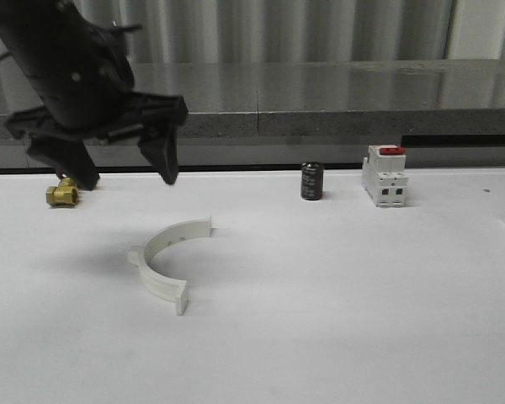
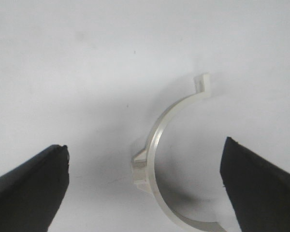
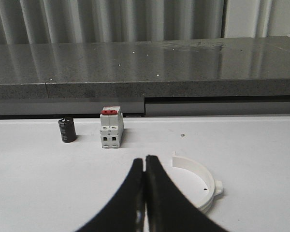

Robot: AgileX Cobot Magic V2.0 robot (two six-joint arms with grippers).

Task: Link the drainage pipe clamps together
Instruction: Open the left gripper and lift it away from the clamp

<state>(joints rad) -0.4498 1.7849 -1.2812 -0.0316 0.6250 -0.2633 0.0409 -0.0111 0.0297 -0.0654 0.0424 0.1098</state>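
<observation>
Left gripper [image 1: 122, 164]: black, upper left of the front view, hanging above the table with its fingers spread wide and nothing between them; in the left wrist view [image 2: 145, 188] the two dark fingertips sit at the lower corners.
First clamp half [image 1: 170, 261]: white plastic semicircular half-ring with small flat end tabs, lying on the white table [image 1: 337, 320] left of centre in the front view, below the left gripper; in the left wrist view [image 2: 157, 150] it lies between the fingertips, touching neither.
Right gripper [image 3: 145, 166]: black, bottom centre of the right wrist view, fingers pressed together, pinching nothing.
Second clamp half [image 3: 203, 181]: same white half-ring, just right of the right gripper's tips, lying on the table.
Black cylinder [image 1: 311, 181]: upright, centre of the front view near the table's far edge.
White boxy breaker with a red top [image 1: 384, 175]: just right of the cylinder.
Brass valve [image 1: 61, 194]: far left, partly behind the left gripper.
</observation>
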